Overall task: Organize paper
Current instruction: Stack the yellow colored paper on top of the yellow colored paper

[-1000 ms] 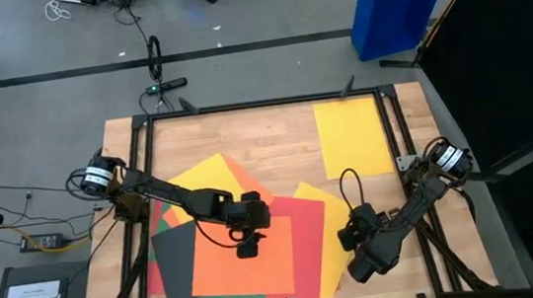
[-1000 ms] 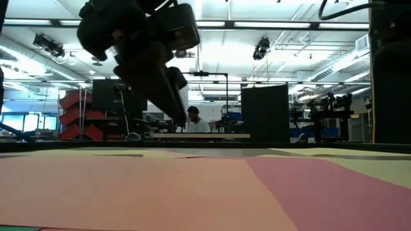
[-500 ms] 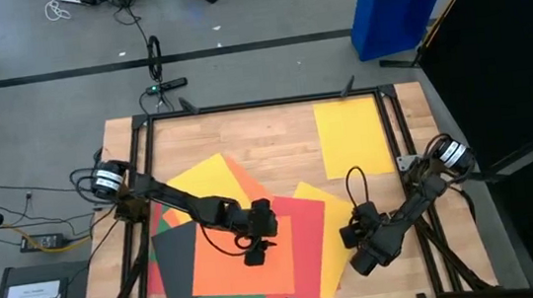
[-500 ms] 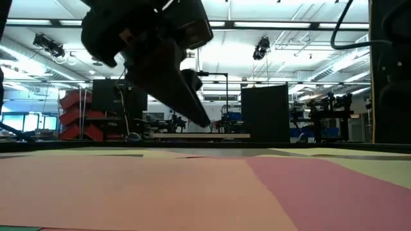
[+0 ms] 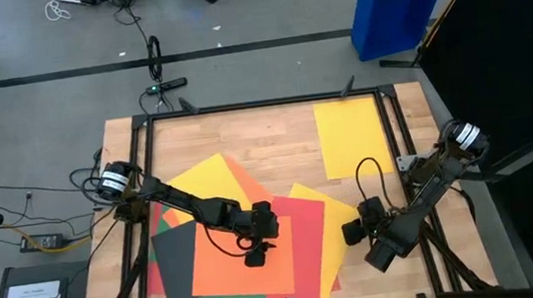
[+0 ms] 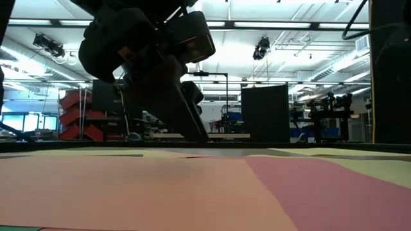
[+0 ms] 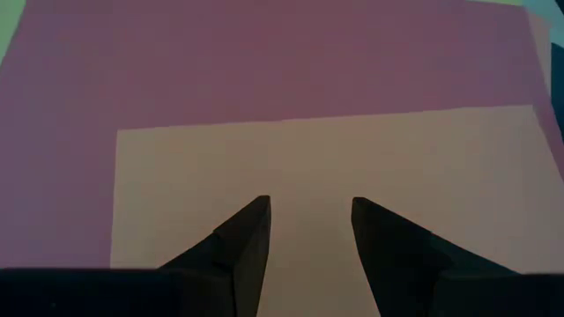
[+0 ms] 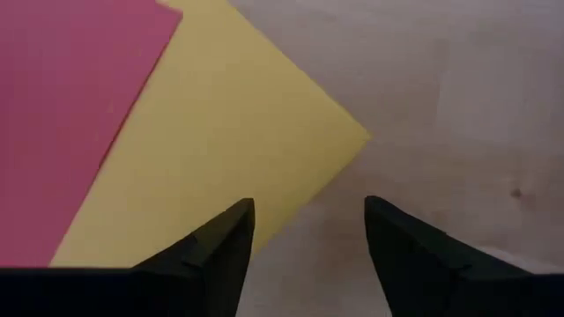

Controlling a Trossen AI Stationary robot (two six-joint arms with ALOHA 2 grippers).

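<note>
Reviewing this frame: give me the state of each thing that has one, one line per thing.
Left gripper: open, empty, over the orange sheet.
Right gripper: open, empty, at the corner of a yellow sheet.
Orange sheet: flat, top of the pile.
Red sheet: flat, partly under the orange one.
Lone yellow sheet: flat, apart from the pile, at the table's far right.
Black sheet: flat, partly covered.
Blue bin: on the floor, tilted.

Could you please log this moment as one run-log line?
left gripper: open, over orange sheet | right gripper: open, at yellow sheet corner | nothing held
</note>
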